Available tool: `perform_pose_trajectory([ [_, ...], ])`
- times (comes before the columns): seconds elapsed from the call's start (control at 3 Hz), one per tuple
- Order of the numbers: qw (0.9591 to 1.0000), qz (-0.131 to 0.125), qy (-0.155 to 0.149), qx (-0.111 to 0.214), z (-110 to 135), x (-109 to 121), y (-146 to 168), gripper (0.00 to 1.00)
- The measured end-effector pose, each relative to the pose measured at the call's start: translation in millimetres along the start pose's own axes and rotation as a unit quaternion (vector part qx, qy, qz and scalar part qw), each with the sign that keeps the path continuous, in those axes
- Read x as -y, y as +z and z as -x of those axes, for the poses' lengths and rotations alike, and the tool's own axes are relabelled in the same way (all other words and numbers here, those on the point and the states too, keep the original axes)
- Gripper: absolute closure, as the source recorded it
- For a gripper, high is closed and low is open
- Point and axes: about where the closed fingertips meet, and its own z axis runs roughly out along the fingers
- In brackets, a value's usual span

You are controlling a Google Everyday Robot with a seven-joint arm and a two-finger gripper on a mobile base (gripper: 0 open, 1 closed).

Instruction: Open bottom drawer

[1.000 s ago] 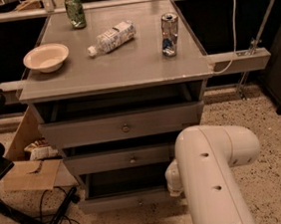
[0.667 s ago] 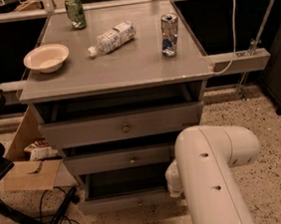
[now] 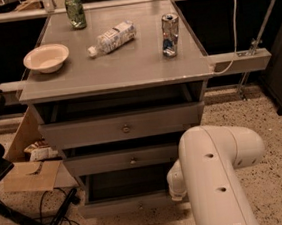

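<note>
While the slim grey bottom drawer stands partly out, the white arm at its right has its gripper shut.

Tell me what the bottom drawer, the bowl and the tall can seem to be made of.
Bottom drawer: likely painted metal, with a flat matte grey front and inside.
Bowl: paper or plastic, hard to tell; pale cream with a dull surface.
Tall can: aluminium by its look, with a silvery sheen and printed sides.
The gripper is visible just left of the white arm, near the drawer's right end.
</note>
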Motion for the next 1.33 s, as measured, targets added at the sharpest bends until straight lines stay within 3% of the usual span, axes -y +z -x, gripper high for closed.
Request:
perform_pose_trajectory([
  [1.33, 0.9987, 0.045, 0.026, -0.002, -16, -45, 0, 1.0],
])
